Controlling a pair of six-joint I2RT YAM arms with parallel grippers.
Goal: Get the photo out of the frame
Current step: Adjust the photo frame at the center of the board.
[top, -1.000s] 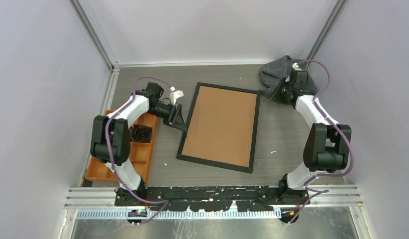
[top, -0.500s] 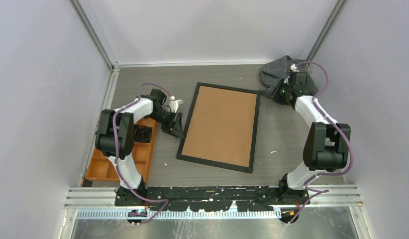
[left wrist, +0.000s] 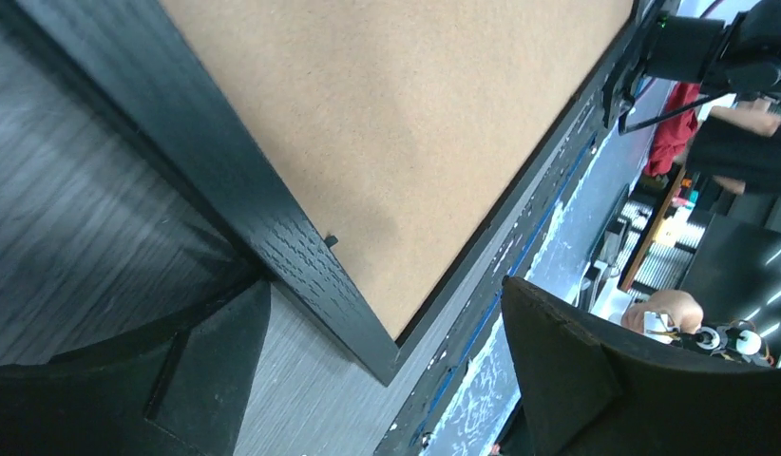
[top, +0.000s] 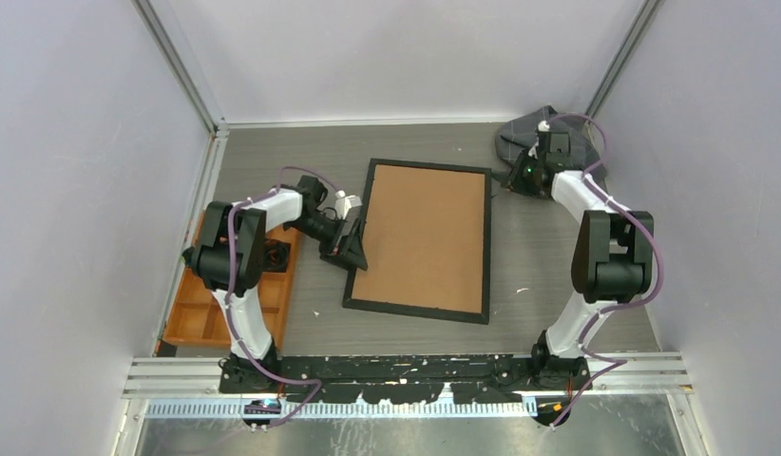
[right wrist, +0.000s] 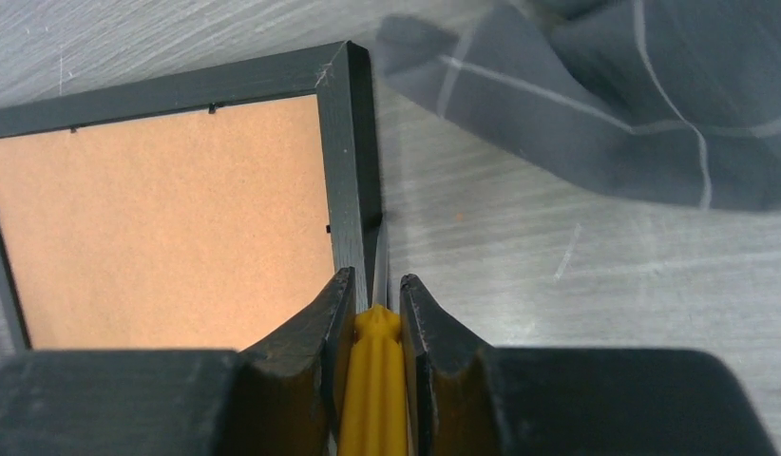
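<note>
Frame [right wrist: 349, 161] — black border. Board [right wrist: 168, 218]: plain brown, faintly speckled. Table [top: 539, 266]: grey, with a streaked wood-grain pattern. Tray [top: 192, 323]: orange. Cloth [right wrist: 605, 104] — dark grey, crossed by a grid of thin pale lines. Handle [right wrist: 372, 389]: yellow. Left arm [top: 273, 202] and right arm [top: 581, 195]: white shells, black joints. Cables [top: 301, 171]: purple. Walls [top: 83, 142]: pale lilac, unpatterned.

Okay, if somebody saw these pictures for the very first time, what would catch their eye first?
The big black frame lying face down mid-table, its brown back up. At its far right corner the right gripper is shut on a yellow-handled tool whose tip sits at the frame's outer edge, beside a crumpled grey cloth. The left gripper stands open at the frame's left side, near an orange tray.
</note>
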